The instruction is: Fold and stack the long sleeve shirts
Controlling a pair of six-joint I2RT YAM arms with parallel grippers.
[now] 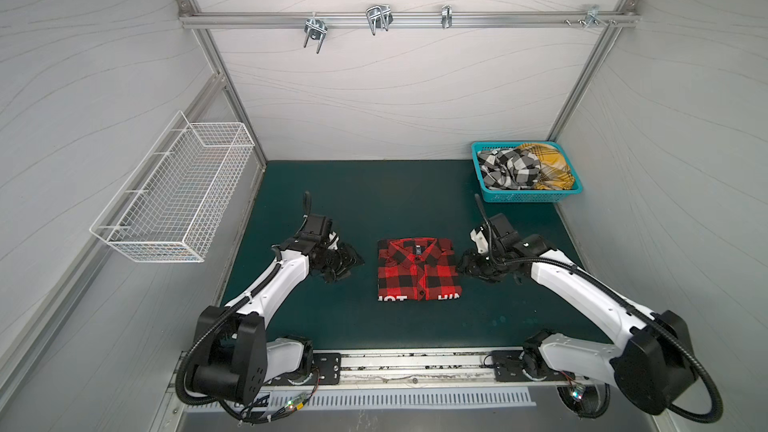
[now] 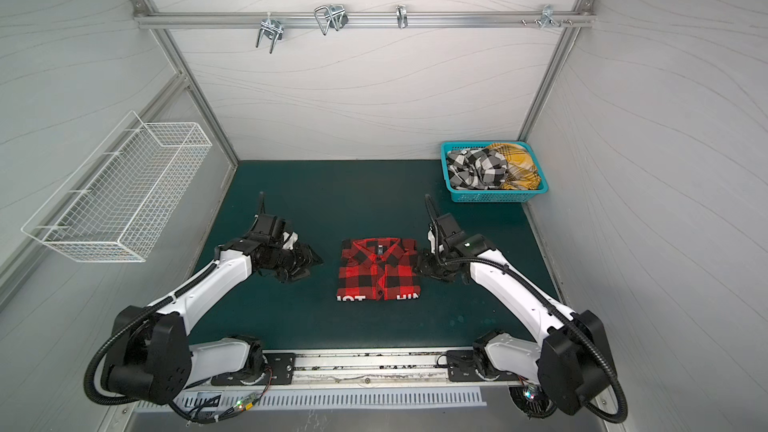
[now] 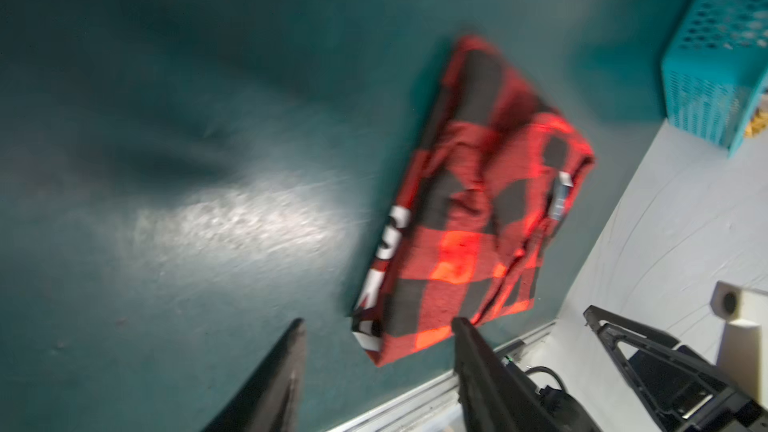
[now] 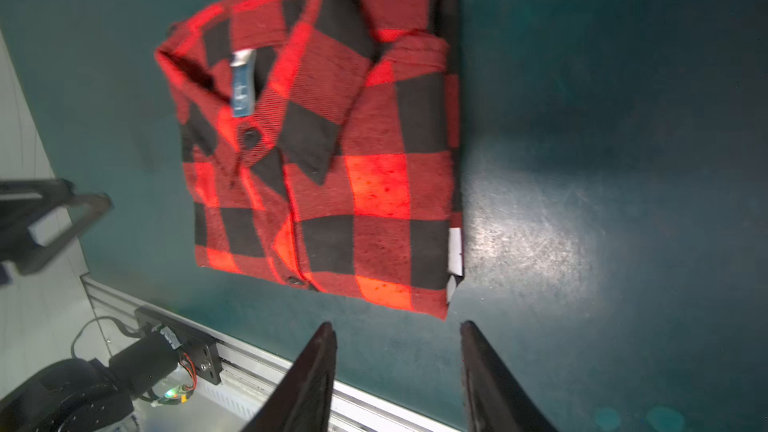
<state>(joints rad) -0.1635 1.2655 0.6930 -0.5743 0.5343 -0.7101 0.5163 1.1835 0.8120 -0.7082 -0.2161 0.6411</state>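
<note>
Red-and-black checked shirt (image 1: 419,270) lies folded flat in the middle of the table (image 1: 374,201). Its white letters are cut off at the near fold, and the left wrist view blurs it. The left gripper (image 3: 379,324) and right gripper (image 4: 397,324) flank it, both spread and empty. In the turquoise basket (image 1: 484,187) at the far right, a crumpled black-and-white shirt (image 1: 509,168) partly covers a yellow shirt (image 1: 548,168).

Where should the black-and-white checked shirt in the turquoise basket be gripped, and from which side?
Probably the bunched ridge on top of the black-and-white checked shirt, coming straight down from above. It lies crumpled inside the turquoise basket, whose walls block the sides, and the yellow plaid shirt crowds it there.
</note>
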